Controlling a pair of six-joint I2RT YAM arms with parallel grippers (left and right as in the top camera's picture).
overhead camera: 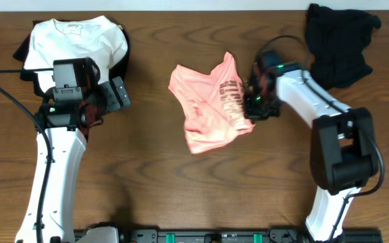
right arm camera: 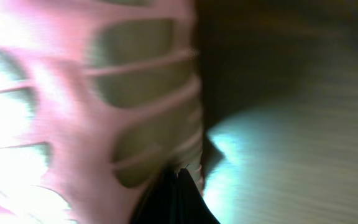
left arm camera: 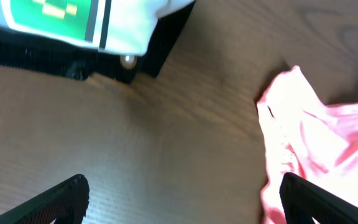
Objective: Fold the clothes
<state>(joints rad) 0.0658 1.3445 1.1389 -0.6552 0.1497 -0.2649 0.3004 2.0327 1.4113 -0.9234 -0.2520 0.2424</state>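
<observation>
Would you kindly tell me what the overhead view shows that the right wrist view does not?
Only the overhead view shows the white T-shirt at the top left, the black garment at the top right, and the open left tool, apart from the cloth. Only the right wrist view shows, close up, the dark striped print bunched at the shut right tool. Both show the salmon-pink T-shirt, which that tool grips near the print, and the wooden table.

Matt cloth shirt [overhead camera: 211, 104], grained wooden table [overhead camera: 154, 175]
</observation>
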